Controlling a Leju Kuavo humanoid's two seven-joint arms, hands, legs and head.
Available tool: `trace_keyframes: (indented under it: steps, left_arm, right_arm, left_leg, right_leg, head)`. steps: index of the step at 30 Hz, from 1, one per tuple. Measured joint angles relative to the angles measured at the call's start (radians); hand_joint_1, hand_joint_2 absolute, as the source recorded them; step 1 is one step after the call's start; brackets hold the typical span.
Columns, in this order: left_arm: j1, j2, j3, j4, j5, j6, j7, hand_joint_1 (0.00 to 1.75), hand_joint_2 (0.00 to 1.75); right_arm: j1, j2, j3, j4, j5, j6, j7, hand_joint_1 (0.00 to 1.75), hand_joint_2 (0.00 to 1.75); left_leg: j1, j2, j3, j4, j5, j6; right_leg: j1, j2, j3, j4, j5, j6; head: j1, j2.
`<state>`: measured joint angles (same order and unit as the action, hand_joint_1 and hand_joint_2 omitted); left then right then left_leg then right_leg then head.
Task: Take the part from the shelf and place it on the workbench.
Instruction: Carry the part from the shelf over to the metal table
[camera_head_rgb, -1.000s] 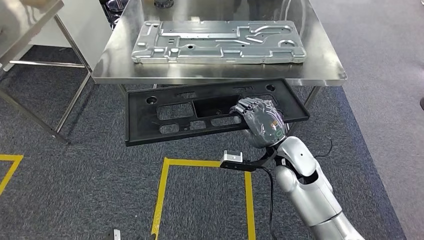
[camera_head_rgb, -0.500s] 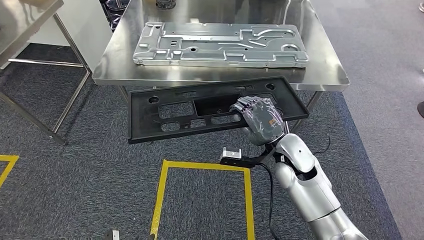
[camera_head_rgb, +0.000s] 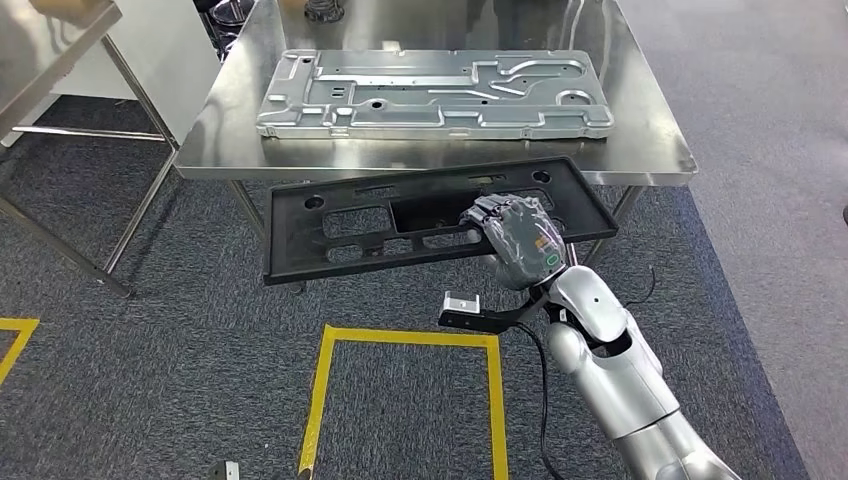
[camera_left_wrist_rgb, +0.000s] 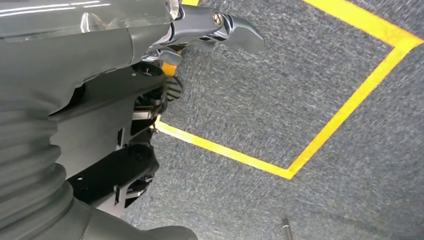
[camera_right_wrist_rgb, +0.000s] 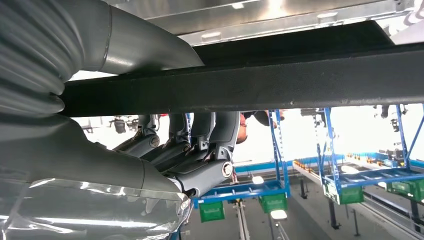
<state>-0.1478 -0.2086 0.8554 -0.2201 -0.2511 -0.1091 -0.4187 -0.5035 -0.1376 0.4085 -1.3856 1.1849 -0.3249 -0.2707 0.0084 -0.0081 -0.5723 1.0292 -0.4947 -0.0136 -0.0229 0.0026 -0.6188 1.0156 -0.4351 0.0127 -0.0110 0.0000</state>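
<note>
R hand (camera_head_rgb: 515, 238) grips the black plastic part (camera_head_rgb: 430, 220), a long flat frame w/ cutouts, at its near edge toward the right end. Fingers (camera_right_wrist_rgb: 200, 137) curl over one face of the bar, thumb on the other. Part is held roughly level in the air, just near of and above the workbench (camera_head_rgb: 640, 150) front edge; not resting on it. Its left end sits slightly nearer than the right end.

On the steel workbench lies 1 grey metal panel (camera_head_rgb: 430, 95), flat, long side parallel to the front edge, well apart from the black part.

L hand (camera_left_wrist_rgb: 210, 27) hangs over grey carpet w/ yellow floor tape (camera_left_wrist_rgb: 300, 160); nothing in it, fingers look loosely curled, but can't tell for sure.
</note>
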Motion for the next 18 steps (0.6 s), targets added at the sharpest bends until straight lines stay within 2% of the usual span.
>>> trace_keyframes:
  steps: [1,2,4,5,6,7,9,10,11,15,16,18]
  left_arm:
    - [0.000,0.000,0.000,0.000,0.000,0.000,-0.001,0.00,1.75]
    - [0.001,0.000,0.000,0.000,0.000,0.000,-0.002,0.00,1.75]
    - [0.003,0.001,0.000,0.000,0.001,0.000,-0.004,0.00,1.75]
    - [0.005,0.002,0.000,0.000,0.001,0.000,-0.004,0.00,1.75]
    - [0.006,0.003,0.000,0.000,0.001,0.000,-0.004,0.00,1.75]
    - [0.007,0.003,0.000,0.000,0.001,-0.001,-0.004,0.00,1.75]
    - [0.007,0.004,0.000,0.000,0.000,-0.002,-0.004,0.00,1.75]
    - [0.006,0.004,0.000,0.000,0.000,-0.002,-0.004,0.00,1.75]
    - [0.006,0.004,0.000,0.000,-0.001,-0.002,-0.004,0.00,1.75]
    - [0.006,0.004,-0.001,0.000,-0.006,-0.004,-0.004,0.00,1.75]
    - [0.005,0.004,-0.001,0.000,-0.007,-0.004,-0.004,0.00,1.75]
    - [0.003,0.004,-0.002,0.000,-0.010,-0.005,-0.004,0.00,1.75]
  right_arm:
    - [-0.006,0.001,0.000,0.005,0.001,0.000,0.001,1.75,1.75]
    - [-0.011,0.003,0.001,0.012,0.001,0.000,0.002,1.75,1.75]
    - [-0.017,0.006,0.002,0.027,0.002,-0.001,0.005,1.75,1.75]
    - [-0.018,0.007,0.003,0.036,0.003,-0.001,0.007,1.75,1.75]
    - [-0.018,0.007,0.004,0.044,0.004,-0.002,0.009,1.75,1.75]
    - [-0.018,0.007,0.005,0.052,0.004,-0.004,0.011,1.75,1.75]
    - [-0.020,0.007,0.006,0.067,0.007,-0.008,0.013,1.75,1.75]
    - [-0.023,0.007,0.006,0.074,0.009,-0.011,0.015,1.75,1.75]
    - [-0.026,0.007,0.006,0.082,0.012,-0.013,0.016,1.75,1.75]
    - [-0.045,0.007,0.007,0.121,0.024,-0.015,0.019,1.75,1.75]
    - [-0.052,0.007,0.007,0.131,0.026,-0.015,0.019,1.75,1.75]
    - [-0.063,0.007,0.006,0.152,0.031,-0.014,0.019,1.75,1.75]
  left_leg:
    - [0.001,0.001,-0.013,0.031,-0.018,-0.004]
    - [0.003,0.002,-0.039,0.085,-0.044,-0.007]
    - [0.003,0.002,-0.112,0.222,-0.094,-0.012]
    - [0.004,0.002,-0.141,0.268,-0.101,-0.013]
    - [0.004,0.002,-0.151,0.274,-0.087,-0.012]
    - [0.004,0.002,-0.141,0.238,-0.052,-0.010]
    - [0.002,0.002,-0.084,0.102,0.027,-0.002]
    - [0.000,0.001,-0.059,0.044,0.049,0.002]
    - [-0.002,0.001,-0.045,0.011,0.056,0.007]
    - [-0.002,0.000,-0.035,-0.013,0.054,0.029]
    - [0.000,0.000,-0.032,-0.018,0.055,0.035]
    - [0.000,0.001,-0.027,-0.022,0.054,0.043]
  right_leg:
    - [-0.002,-0.001,0.005,-0.003,-0.001,-0.006]
    - [-0.001,-0.002,0.009,-0.005,-0.003,-0.011]
    - [0.002,-0.002,0.014,-0.005,-0.009,-0.018]
    - [0.004,-0.002,0.017,-0.004,-0.012,-0.019]
    - [0.005,-0.002,0.021,-0.004,-0.015,-0.019]
    - [0.006,-0.001,0.027,-0.003,-0.019,-0.018]
    - [0.008,0.000,0.040,-0.003,-0.028,-0.014]
    - [0.010,0.001,0.043,-0.002,-0.032,-0.010]
    - [0.011,0.001,0.045,-0.002,-0.034,-0.005]
    - [0.009,0.001,0.041,0.003,-0.044,0.017]
    - [0.009,0.000,0.030,0.028,-0.058,0.021]
    - [0.007,-0.001,-0.027,0.137,-0.107,0.027]
  head:
    - [-0.001,0.000]
    - [-0.002,0.000]
    - [-0.004,0.000]
    - [-0.004,0.000]
    - [-0.004,0.000]
    - [-0.004,0.000]
    - [-0.003,0.000]
    - [-0.003,0.000]
    - [-0.003,0.000]
    - [-0.002,0.000]
    - [-0.001,0.000]
    - [-0.001,0.000]
